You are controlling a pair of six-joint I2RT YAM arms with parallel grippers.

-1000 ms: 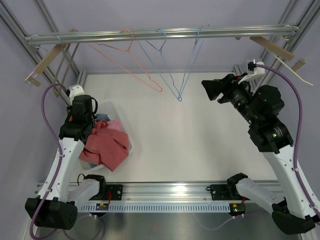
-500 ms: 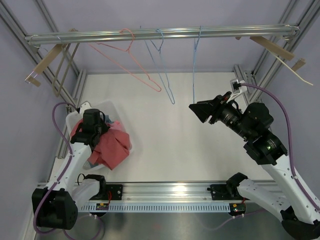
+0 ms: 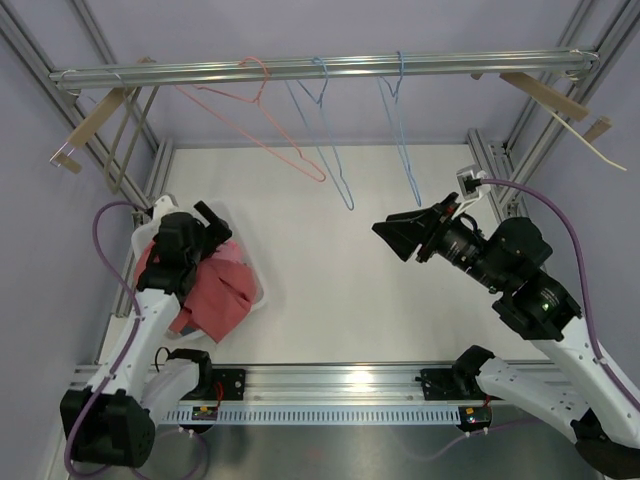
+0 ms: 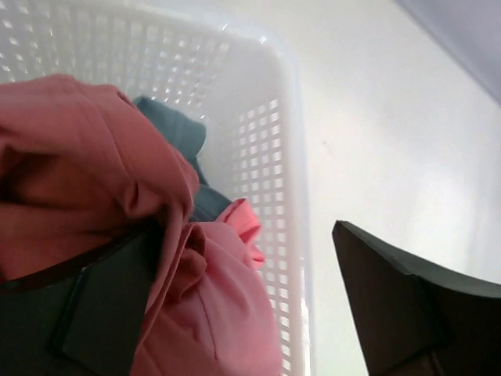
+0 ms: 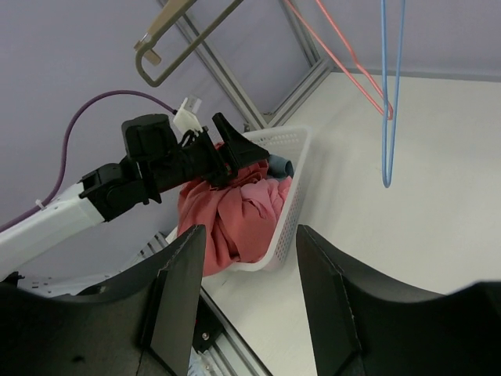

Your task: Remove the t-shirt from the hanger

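T-shirt [image 3: 213, 297], dusty red, lies crumpled in the white mesh basket [image 3: 262, 291], directly beneath and just ahead of the left pincer [image 3: 213, 228], with no hanger in it. The left pincer's jaws stand wide apart above the heap and grip nothing; in the left wrist view a fold of the red cloth lies against the inner face of one finger [image 4: 102, 313], while the other finger is clear of the fabric and sits over the basket's far rim. A dark teal garment [image 4: 178, 131] shows beyond the shirt, deeper in the basket.

The right pincer [image 3: 397, 238] hangs in the air well to the right of the basket, its jaws parted and holding nothing. Above and beyond it, a pink wire hanger [image 3: 262, 128] and two blue wire hangers [image 3: 327, 135] [image 3: 402, 135] hang bare on the metal rail [image 3: 320, 68].
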